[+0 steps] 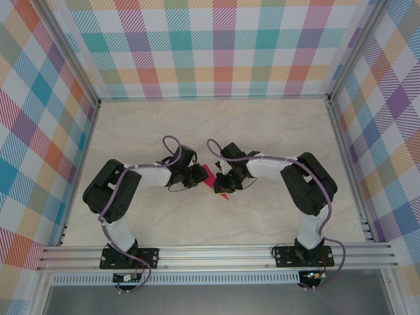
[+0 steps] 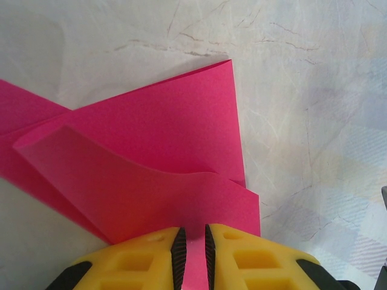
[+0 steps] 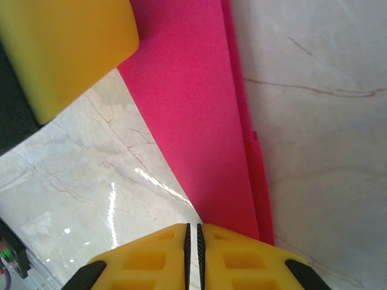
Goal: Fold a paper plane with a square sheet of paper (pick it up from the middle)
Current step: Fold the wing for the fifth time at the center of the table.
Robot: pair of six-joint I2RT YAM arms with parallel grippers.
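Marble-patterned worktop stretches away beyond both tools, and the job sits at its middle. Left arm and right arm bend inward so their tools meet almost nose to nose. That puts a tool on each side of the paper, as working a crease needs.

Between the two tools sits the folded pink sheet, already layered and on its way to a plane rather than a flat square. I cannot tell whether any of it is lifted clear of the worktop.

The left tool is closed on the sheet: a pink strip runs straight down between its yellow fingers. Just ahead of it a loose upper flap bows upward, not yet pressed down. A wider layer under the flap lies flatter, with a straight edge ahead and to the tool's right that runs up to a sharp corner far ahead. Holding here probably anchors the layers while the flap is set.

The right tool has its jaws drawn to a hairline slit. The sheet narrows toward it and reaches the fingertips just right of the slit. I judge nothing is nipped there yet. Offset edges ahead and to this tool's right show the layers are not perfectly aligned.
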